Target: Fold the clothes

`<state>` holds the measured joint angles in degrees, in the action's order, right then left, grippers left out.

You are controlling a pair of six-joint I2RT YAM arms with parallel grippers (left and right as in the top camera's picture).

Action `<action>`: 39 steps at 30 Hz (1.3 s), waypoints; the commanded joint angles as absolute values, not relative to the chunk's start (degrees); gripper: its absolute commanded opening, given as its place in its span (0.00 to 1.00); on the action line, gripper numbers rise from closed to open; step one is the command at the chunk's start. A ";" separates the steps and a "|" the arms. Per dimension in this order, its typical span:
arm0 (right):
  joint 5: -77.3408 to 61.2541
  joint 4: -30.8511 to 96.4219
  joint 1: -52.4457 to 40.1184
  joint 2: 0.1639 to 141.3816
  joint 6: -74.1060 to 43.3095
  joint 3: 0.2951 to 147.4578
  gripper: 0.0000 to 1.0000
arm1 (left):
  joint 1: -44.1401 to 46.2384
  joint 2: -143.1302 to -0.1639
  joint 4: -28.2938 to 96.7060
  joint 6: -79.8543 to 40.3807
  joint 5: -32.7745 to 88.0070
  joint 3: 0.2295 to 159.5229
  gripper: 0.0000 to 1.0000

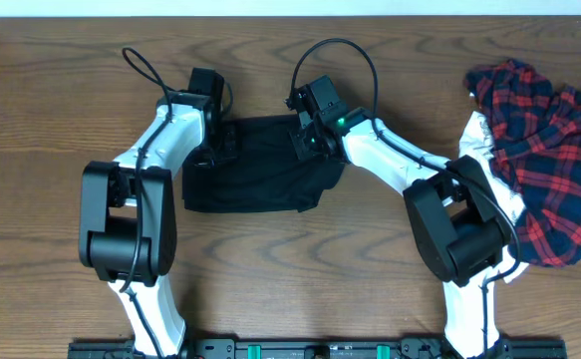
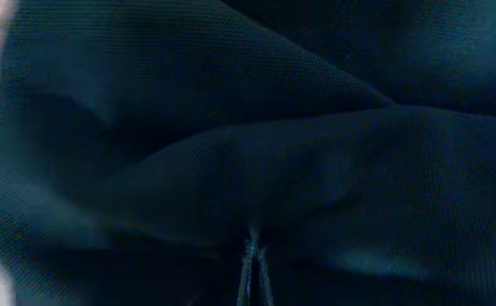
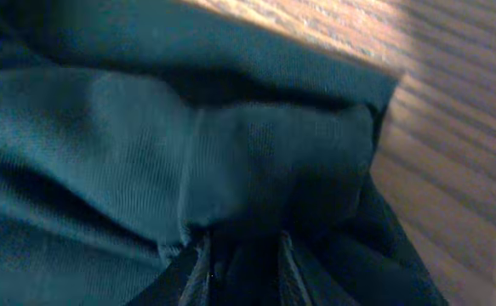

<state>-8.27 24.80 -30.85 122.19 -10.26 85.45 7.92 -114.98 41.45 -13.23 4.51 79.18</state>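
The black shirt (image 1: 260, 175) lies in the middle of the wooden bench (image 1: 290, 279), gathered into a rough dark rectangle between the 2 arms, its lower edge fairly straight and its right side puckered. The left claw (image 1: 217, 150) sits at the shirt's upper left edge. From the left wrist camera its tips are pressed together into 1 thin line at the bottom of the view. Dark cloth fills nearly everything there, and the creases run in toward those tips, but the claw looks to be empty, just over the shirt. The right claw (image 1: 303, 140) is at the shirt's upper right part, just below its far edge. From the right wrist camera its 2 fingers (image 3: 188, 276) stand slightly apart with a bunched ridge of the same black cloth beneath them. The fabric is drawn up into a thick pleat ahead of the tips, and bare wood shows beyond the cloth at the upper right. Both arms reach in from the near side of the bench, their white links angled toward the shirt. Well apart from it, at the far right of the bench, a red-and-navy plaid garment (image 1: 544, 150) lies crumpled in a heap. A white piece (image 1: 477, 140) shows at the heap's left edge, partly hidden by the right arm.
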 commanded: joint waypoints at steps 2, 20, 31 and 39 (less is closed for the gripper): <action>-5.23 27.77 -28.93 113.93 -10.68 85.41 0.25 | 6.20 -107.39 42.11 -12.29 4.43 79.05 0.07; -3.95 48.38 -21.47 105.69 -13.21 83.13 0.22 | 1.72 -102.56 46.94 -12.32 2.48 78.22 0.25; -5.04 45.98 -24.80 106.10 -12.14 77.06 0.22 | -1.06 -102.56 49.28 -12.53 2.11 78.11 0.51; -5.82 44.95 -25.34 106.00 -8.97 77.14 0.27 | -2.33 -102.56 53.12 -13.47 0.36 78.11 0.66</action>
<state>-5.37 45.21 -24.91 105.56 -10.15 77.17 -1.19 -101.75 52.47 -13.08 2.50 78.43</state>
